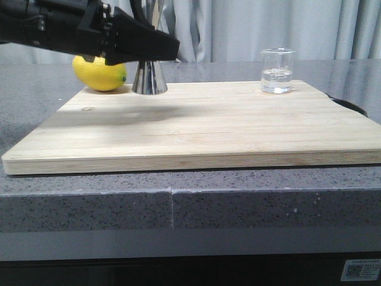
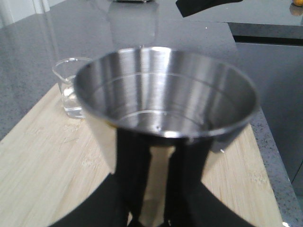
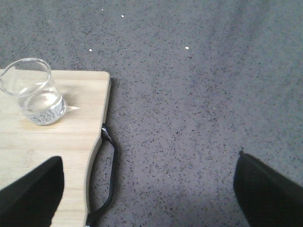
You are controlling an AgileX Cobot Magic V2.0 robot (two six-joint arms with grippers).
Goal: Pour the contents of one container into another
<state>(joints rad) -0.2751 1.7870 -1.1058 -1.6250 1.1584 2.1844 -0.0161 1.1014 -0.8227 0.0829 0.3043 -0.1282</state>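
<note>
The steel jigger (image 1: 149, 78) is held upright above the back left of the wooden board (image 1: 208, 131). My left gripper (image 1: 149, 47) reaches in from the left and is shut on its waist. In the left wrist view the jigger's open cup (image 2: 165, 104) fills the picture, with the left gripper (image 2: 158, 189) pressed against its sides. The clear glass beaker (image 1: 277, 70) with some clear liquid stands at the back right of the board, also seen as the beaker (image 2: 71, 92) and the beaker (image 3: 33, 92). My right gripper (image 3: 149, 189) hangs open over the counter, apart from the beaker.
A yellow lemon (image 1: 100, 74) lies just left of the jigger, on the board's back edge. A black loop handle (image 3: 111, 175) hangs off the board's right edge. Grey speckled counter (image 3: 199, 94) surrounds the board. Curtains hang behind.
</note>
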